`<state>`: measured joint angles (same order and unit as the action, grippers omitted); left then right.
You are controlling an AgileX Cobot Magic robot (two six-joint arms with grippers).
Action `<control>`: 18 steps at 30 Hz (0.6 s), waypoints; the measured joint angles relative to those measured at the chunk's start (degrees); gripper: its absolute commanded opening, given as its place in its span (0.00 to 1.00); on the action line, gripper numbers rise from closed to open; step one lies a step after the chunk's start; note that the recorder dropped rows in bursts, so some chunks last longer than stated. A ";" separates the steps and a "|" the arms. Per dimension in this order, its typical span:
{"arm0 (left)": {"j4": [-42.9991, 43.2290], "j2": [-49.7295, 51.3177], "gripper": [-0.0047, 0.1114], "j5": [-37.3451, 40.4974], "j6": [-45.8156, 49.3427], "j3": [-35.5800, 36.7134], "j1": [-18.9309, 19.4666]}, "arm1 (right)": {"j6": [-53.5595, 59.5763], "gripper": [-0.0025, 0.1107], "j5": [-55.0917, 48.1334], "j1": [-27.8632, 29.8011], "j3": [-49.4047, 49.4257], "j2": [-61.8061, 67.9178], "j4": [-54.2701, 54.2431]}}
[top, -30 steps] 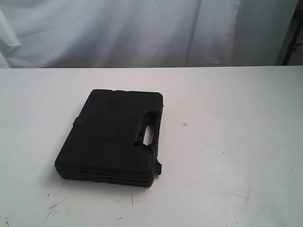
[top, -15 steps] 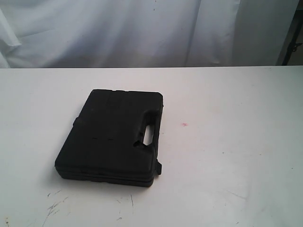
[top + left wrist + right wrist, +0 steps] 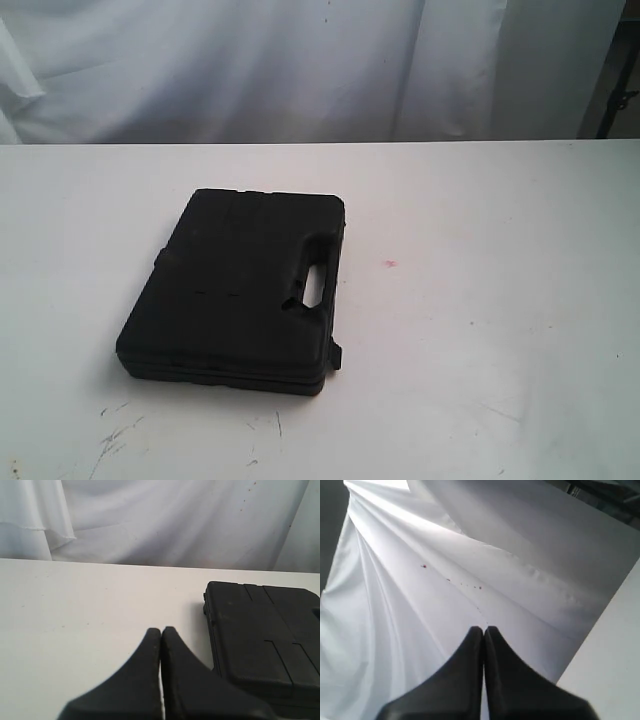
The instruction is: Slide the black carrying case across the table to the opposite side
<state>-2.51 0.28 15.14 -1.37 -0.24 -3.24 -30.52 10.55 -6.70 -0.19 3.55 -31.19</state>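
- Between the earlier exterior pictures and this one, nothing visible has changed: the black carrying case [image 3: 235, 290] lies at the same place and the same angle on the surface [image 3: 480, 300].
- The small red mark [image 3: 390, 264] stays apart from the case on its handle side, with the same gap as before.
- For the task this probably means that the slide has not begun, and the whole crossing of the surface is left to do.
- The left tool [image 3: 161, 630] has its two fingers pressed together with nothing between them.
- Seen from the left tool, the case [image 3: 260, 640] lies flat a little ahead of the tips and off to one side, near but not touching.
- The right tool [image 3: 483, 629] is also pressed together and holds nothing.
- It points up toward the white cloth [image 3: 420, 605]; only a corner of the surface is beside it, and the case does not appear there.
- Neither tool shows in the exterior view, so both seem to stand back from the case.
- The handle slot [image 3: 313, 282] is on the edge of the case that faces away from the left tool.
- In my judgement, the left tool is the nearer one, and it could push against the side wall of the case that faces it.
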 measured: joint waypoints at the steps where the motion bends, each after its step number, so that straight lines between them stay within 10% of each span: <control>1: 0.00 0.00 0.04 0.00 0.00 0.00 0.00 | -1.10 0.02 0.29 0.00 0.00 0.00 0.26; 18: 0.11 0.00 0.04 0.00 0.08 0.00 0.00 | 19.43 0.02 -56.52 -0.38 -51.57 55.70 16.82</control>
<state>-2.41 0.28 15.14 -1.29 -0.24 -3.24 -11.09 -45.97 -7.08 -51.76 59.25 -14.37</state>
